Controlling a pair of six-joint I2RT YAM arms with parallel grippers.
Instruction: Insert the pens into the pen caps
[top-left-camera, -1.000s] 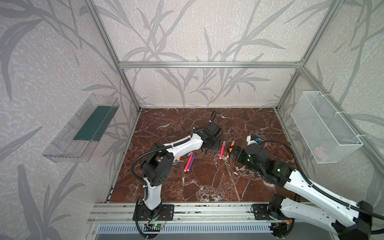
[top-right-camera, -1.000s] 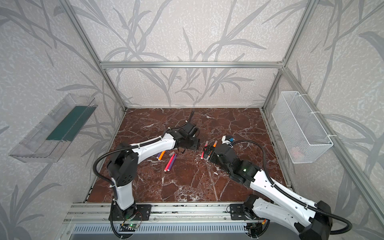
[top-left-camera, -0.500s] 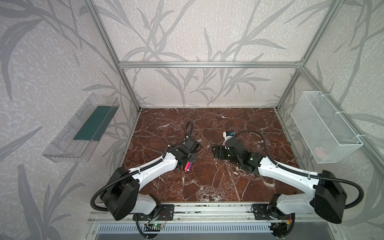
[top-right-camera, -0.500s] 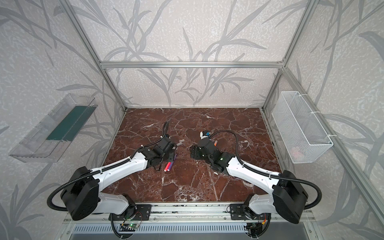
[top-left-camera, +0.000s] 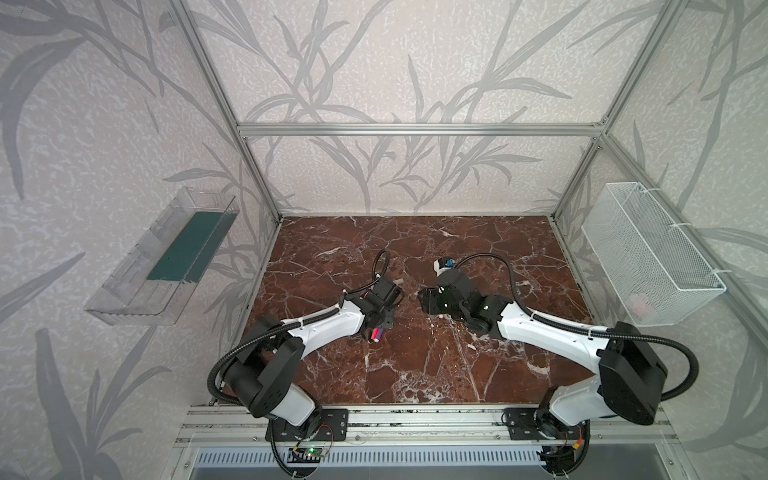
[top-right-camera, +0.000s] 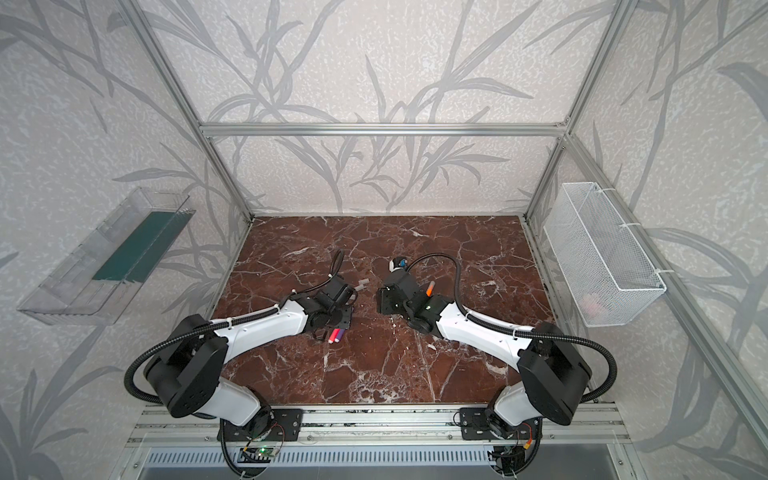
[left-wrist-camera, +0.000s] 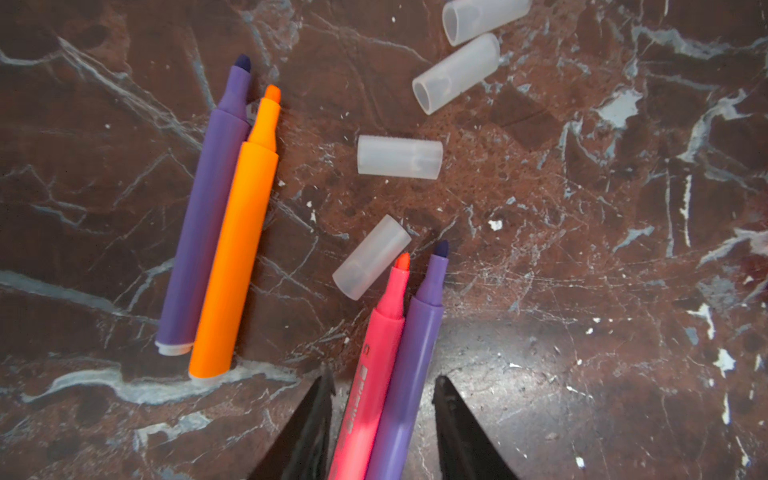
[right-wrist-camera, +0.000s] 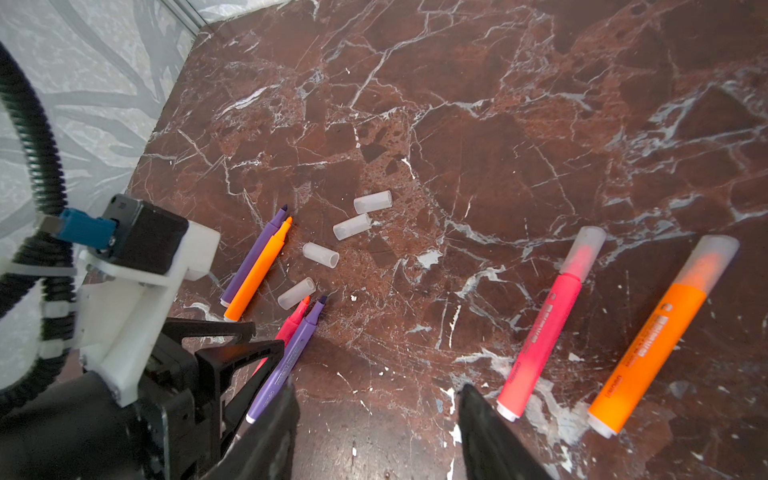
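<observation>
My left gripper (left-wrist-camera: 384, 386) is open and straddles a pink pen (left-wrist-camera: 382, 332) and a purple pen (left-wrist-camera: 419, 345) lying side by side on the marble, with a small gap beside each jaw. Another purple pen (left-wrist-camera: 208, 208) and an orange pen (left-wrist-camera: 237, 232) lie together nearby, all uncapped. Several loose pen caps (left-wrist-camera: 399, 157) are scattered past the tips, one cap (left-wrist-camera: 370, 257) touching the pink tip. My right gripper (right-wrist-camera: 378, 390) is open over bare marble. Beside it lie a capped pink pen (right-wrist-camera: 544, 332) and a capped orange pen (right-wrist-camera: 656, 340). Both top views show the left gripper (top-left-camera: 380, 320) facing the right gripper (top-left-camera: 432, 301).
The marble floor (top-left-camera: 415, 374) is walled by an aluminium frame. A clear tray (top-left-camera: 166, 257) hangs on the left wall and a white wire basket (top-left-camera: 648, 253) on the right wall. The left gripper's body (right-wrist-camera: 224, 353) sits close beside my right gripper.
The left gripper has drawn back toward the front and come down over the pink and purple pens, jaws narrowing. The right gripper has moved left toward the middle, and its jaws have narrowed too.
</observation>
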